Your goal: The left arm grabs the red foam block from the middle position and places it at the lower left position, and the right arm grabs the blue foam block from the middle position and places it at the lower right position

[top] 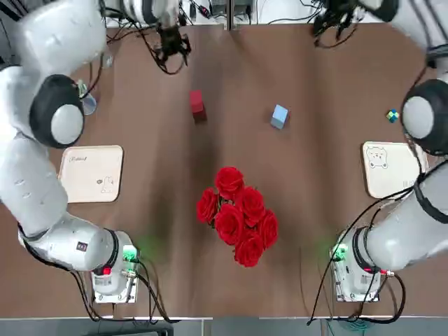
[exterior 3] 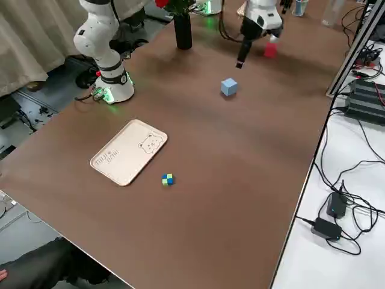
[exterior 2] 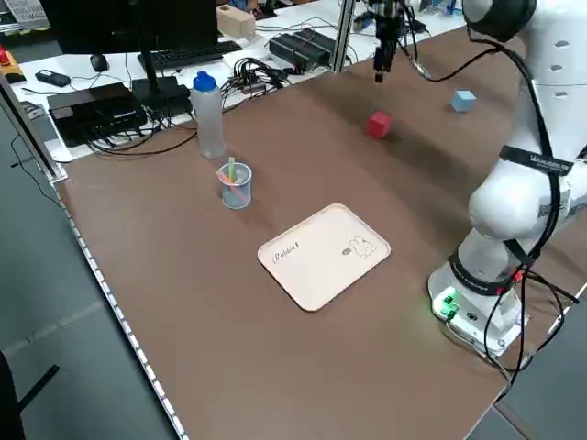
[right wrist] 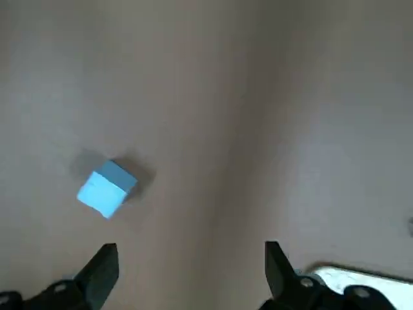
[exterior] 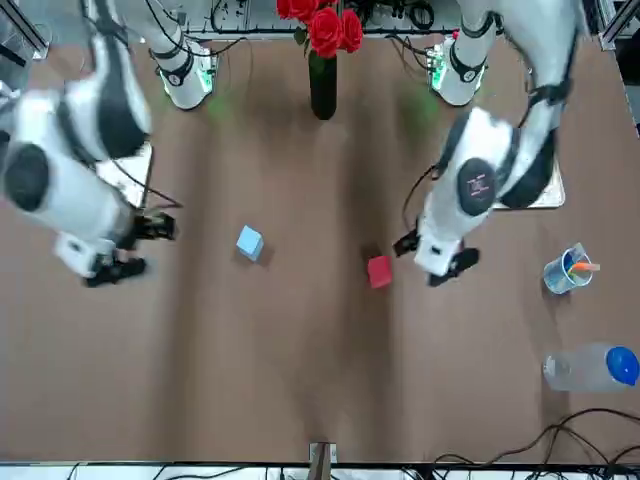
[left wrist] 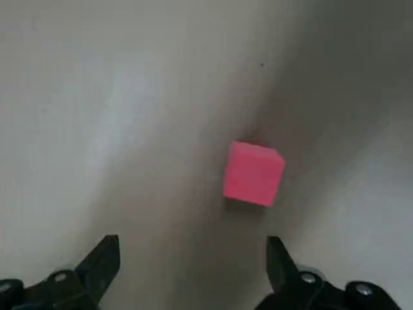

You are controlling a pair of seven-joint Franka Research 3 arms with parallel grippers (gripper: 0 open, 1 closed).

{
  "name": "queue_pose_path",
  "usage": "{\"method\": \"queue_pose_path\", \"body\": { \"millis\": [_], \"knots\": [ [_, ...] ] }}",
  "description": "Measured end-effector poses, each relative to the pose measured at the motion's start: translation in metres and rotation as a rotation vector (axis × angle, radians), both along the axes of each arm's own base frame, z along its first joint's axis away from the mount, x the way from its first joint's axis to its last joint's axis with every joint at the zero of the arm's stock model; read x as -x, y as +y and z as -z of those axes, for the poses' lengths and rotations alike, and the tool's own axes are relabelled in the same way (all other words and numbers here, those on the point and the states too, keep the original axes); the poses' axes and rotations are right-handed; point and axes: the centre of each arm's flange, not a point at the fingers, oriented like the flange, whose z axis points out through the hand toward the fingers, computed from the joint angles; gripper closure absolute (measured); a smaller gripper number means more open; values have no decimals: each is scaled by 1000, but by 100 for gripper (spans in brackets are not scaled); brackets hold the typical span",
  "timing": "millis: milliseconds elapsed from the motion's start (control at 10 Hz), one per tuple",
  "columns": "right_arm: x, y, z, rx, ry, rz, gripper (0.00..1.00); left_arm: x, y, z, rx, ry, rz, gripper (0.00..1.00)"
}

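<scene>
1. From the left tool [top: 171,52], in the top view, the red foam block [top: 198,106] is seen on the robot's right and nearer the bases. From the right tool [top: 336,31], the blue foam block [top: 278,117] is seen on the robot's left and nearer the bases. Both tools are raised over the bench [top: 161,175], so some of that offset may be owed to height.
2. In the front view, the red block is shown just inward of the left tool, the blue well inward of the right one. Each block is therefore best reached by its own arm, with a sideways shift towards the other arm.
3. In the left side view, the red block is shown resting on the bench, below the left tool's level.
4. In the right side view, the blue block is shown on the bench, apart from the left tool.
5. In the left wrist view, the tool is seen open and unladen; the red block is lined up near one finger, off centre.
6. In the right wrist view, the tool is likewise spread and bare; the blue block is placed further off centre, so more correction is probably needed before lowering.
</scene>
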Motion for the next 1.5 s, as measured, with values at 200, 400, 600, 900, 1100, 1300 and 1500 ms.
{"method": "queue_pose_path", "body": {
  "millis": [200,400,600,900,1100,1300,1500],
  "knots": [
    [4,64,63,10,30,-137,0,7,-29,51,-21,10,-12,0],
    [15,109,112,21,61,-237,0,0,-38,86,2,-45,-5,0],
    [23,130,147,33,81,-127,0,-3,-38,116,-35,-82,47,0],
    [13,107,151,98,69,293,0,-3,-41,138,-35,-91,64,0],
    [16,94,166,149,86,464,0,0,-42,149,-40,-79,68,0],
    [28,84,193,187,123,492,0,7,-46,170,-39,-64,76,1],
    [36,80,206,201,138,501,0,14,-51,182,-41,-54,80,14]
  ]
}}
